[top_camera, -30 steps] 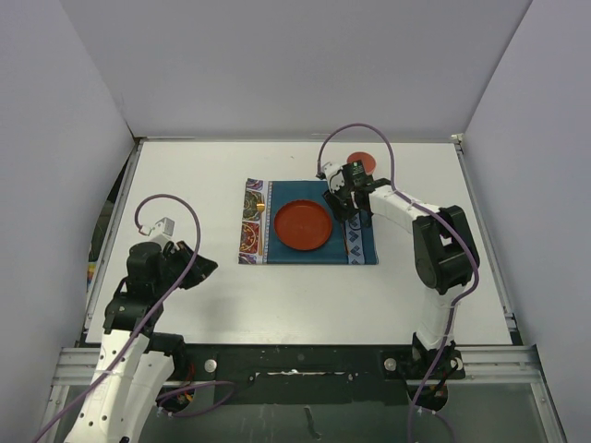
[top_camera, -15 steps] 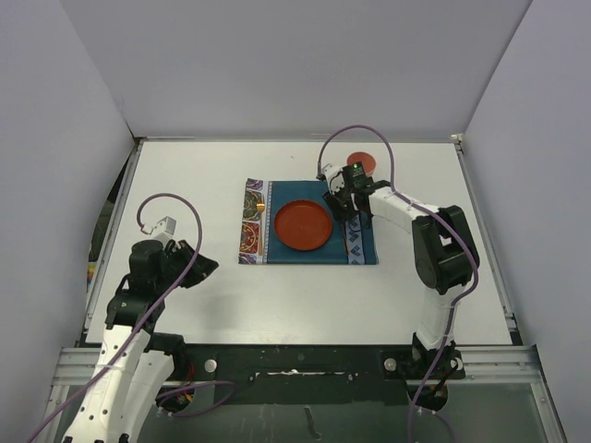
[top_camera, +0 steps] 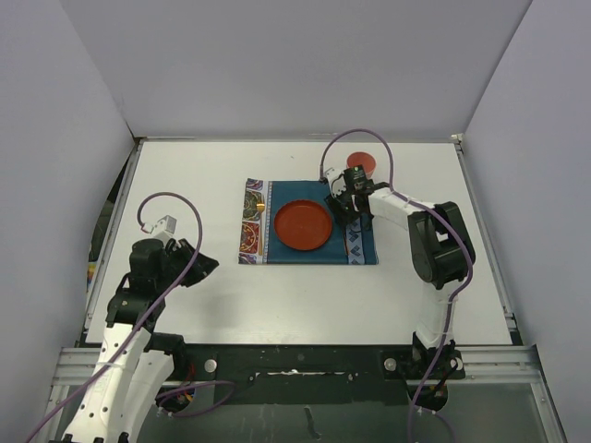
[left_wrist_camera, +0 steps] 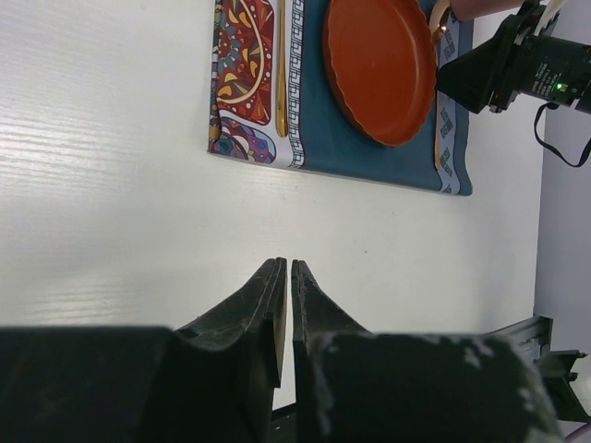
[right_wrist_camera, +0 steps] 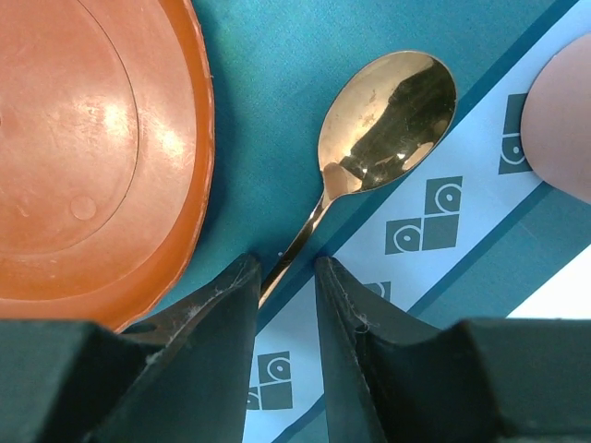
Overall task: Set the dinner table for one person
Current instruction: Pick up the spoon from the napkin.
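Note:
The white dinner table [top_camera: 185,185] holds a teal placemat [top_camera: 314,254] with a red plate [top_camera: 303,225] on it. A gold spoon [right_wrist_camera: 383,115] lies on the mat just right of the plate. Its handle runs between the fingers of my right gripper [right_wrist_camera: 286,268], which are slightly apart, with a gap wider than the handle. In the top view this gripper [top_camera: 340,212] sits low over the mat's right end. My left gripper [left_wrist_camera: 284,263] is shut and empty, above bare table at the near left [top_camera: 208,266]. A gold utensil [left_wrist_camera: 280,65] lies on the mat's left patterned end.
A small red cup stands on the table just beyond the mat's far right corner, close behind my right wrist; it shows as a pink blur in the right wrist view [right_wrist_camera: 563,120]. Grey walls enclose the table on three sides.
My right gripper has shifted slightly over the mat's right end. The left arm has barely moved.

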`<state>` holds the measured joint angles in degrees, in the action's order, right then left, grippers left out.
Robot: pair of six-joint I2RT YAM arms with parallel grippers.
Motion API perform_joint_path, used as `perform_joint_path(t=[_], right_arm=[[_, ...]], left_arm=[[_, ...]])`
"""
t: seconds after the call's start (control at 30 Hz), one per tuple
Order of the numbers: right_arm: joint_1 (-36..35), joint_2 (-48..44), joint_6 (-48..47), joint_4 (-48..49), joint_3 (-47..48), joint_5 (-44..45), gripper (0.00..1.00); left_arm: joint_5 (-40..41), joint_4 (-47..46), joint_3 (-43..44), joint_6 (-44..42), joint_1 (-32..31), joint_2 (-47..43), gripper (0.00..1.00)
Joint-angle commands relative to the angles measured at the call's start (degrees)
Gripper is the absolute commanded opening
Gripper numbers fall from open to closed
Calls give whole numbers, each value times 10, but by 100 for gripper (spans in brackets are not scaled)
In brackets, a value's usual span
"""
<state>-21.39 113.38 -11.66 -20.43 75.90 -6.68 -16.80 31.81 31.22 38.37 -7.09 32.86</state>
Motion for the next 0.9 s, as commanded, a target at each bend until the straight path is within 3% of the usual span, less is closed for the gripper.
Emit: perform_joint_path(t=[0.0, 0.47, 0.87], right_arm=[[4, -8, 2, 23, 3, -7, 31], [5, -3, 7, 15, 7, -7, 29], [4, -5, 17, -3, 26, -5, 5]], left_arm=[[-9, -40, -1, -1, -1, 1, 7], [-17, -61, -9, 3, -1, 15, 7], [-18, -55, -13, 5, -1, 6, 7]])
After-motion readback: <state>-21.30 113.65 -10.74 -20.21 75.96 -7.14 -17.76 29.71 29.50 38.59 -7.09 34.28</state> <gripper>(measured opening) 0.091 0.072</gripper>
